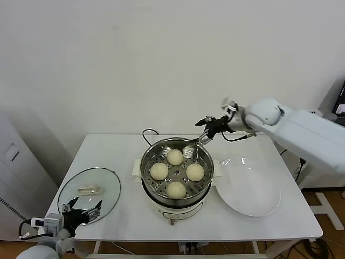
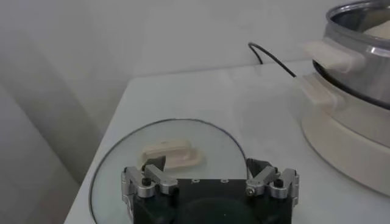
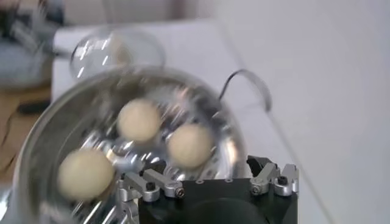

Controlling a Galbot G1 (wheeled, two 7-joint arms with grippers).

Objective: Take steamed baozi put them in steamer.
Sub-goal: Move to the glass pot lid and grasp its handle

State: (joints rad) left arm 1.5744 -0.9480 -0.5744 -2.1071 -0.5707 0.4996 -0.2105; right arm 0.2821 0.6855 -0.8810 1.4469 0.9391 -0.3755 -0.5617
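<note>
The steamer [image 1: 144, 168], a shiny steel pot on a white base, stands mid-table. Several pale round baozi lie on its perforated tray, among them one at the back [image 1: 175, 157], one on the left [image 1: 159, 171] and one at the front [image 1: 176, 189]. My right gripper [image 1: 195, 141] hovers open and empty over the pot's far right rim. In the right wrist view that gripper [image 3: 207, 165] looks down on three baozi [image 3: 190, 145] inside the steamer [image 3: 42, 140]. My left gripper [image 1: 85, 206] hovers open at the table's front left, beside the lid [image 2: 177, 137].
A round glass lid [image 1: 102, 181] with a white handle lies flat at the left. An empty white plate [image 1: 250, 186] sits right of the steamer. A black cord [image 1: 148, 132] loops behind the pot. The steamer's handle and wall [image 2: 359, 67] show in the left wrist view.
</note>
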